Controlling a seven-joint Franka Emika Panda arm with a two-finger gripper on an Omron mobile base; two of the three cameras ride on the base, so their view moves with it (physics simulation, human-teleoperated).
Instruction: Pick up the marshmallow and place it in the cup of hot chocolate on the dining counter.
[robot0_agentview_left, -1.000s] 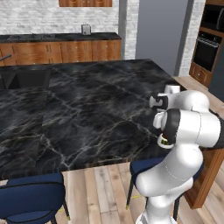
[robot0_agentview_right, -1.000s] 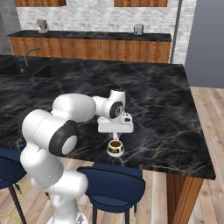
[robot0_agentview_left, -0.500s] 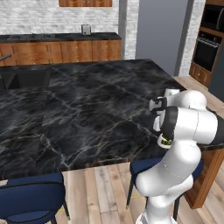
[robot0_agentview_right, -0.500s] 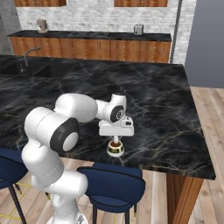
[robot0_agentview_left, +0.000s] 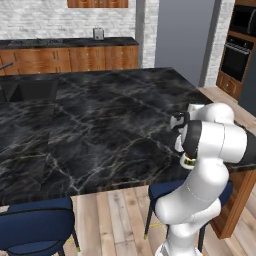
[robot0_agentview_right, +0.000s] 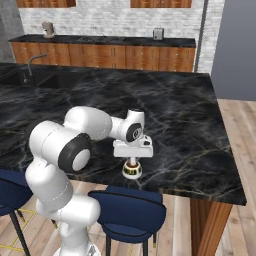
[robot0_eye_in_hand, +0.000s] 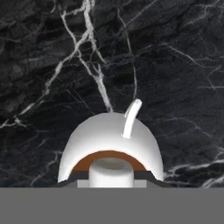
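Since half a second ago the hand in the right base view has sunk a little lower toward the cup; the base cameras have not shifted, and the counter, stools and back wall sit as before. In the left base view the forearm and wrist sit slightly lower against the counter's near right edge.

Gripper (robot0_agentview_right: 132, 161) points straight down over the cup of hot chocolate (robot0_agentview_right: 132, 170), which stands on the dining counter (robot0_agentview_right: 190, 115) close to its near edge. In the hand view the cup (robot0_eye_in_hand: 111, 142) sits directly below the hand: white wall, a curved white handle on the far side, a band of brown liquid at the rim. The marshmallow (robot0_eye_in_hand: 111, 171) shows as a white rounded lump low in that view, in front of the brown band, between the dark finger tips (robot0_eye_in_hand: 144, 176). The jaws stand narrow with the marshmallow between them; whether the lump already touches the liquid I cannot tell.

Counts:
- one cup, one marshmallow.
- one broad black marble counter top with pale veins (robot0_agentview_left: 90, 130).
- two blue stools in the left base view, one at the lower left (robot0_agentview_left: 37, 232) and one under the arm (robot0_agentview_left: 170, 189).
- in the right base view, one blue stool (robot0_agentview_right: 131, 212) below the cup and part of another at the left edge (robot0_agentview_right: 7, 187).
- one wall oven (robot0_agentview_left: 239, 50) at the right of the left base view.
- one faucet (robot0_agentview_right: 31, 62) at the counter's far left in the right base view.
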